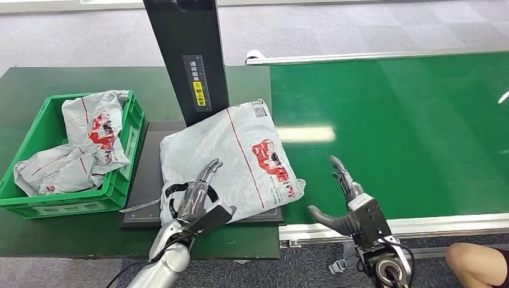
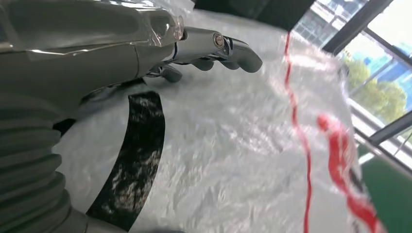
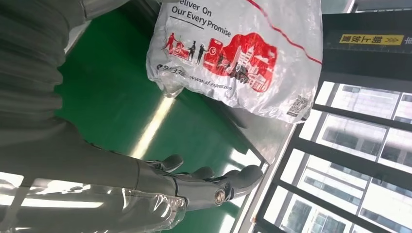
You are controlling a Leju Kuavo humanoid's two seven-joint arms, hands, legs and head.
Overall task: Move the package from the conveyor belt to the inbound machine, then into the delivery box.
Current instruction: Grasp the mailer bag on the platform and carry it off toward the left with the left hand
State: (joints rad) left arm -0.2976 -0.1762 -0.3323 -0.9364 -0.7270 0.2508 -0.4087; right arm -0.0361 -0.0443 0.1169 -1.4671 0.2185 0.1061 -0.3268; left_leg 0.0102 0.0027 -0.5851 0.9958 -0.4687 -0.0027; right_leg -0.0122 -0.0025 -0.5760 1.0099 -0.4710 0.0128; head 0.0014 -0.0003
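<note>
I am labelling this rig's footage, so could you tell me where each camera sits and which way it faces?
Head view: high on the body, looking forward and down at the package on the inbound machine, the conveyor belt and the delivery box; both arms show.
Left wrist view: behind the left hand, which lies on the package.
Right wrist view: behind the open right hand, above the belt, facing the package.
All three share the package.
</note>
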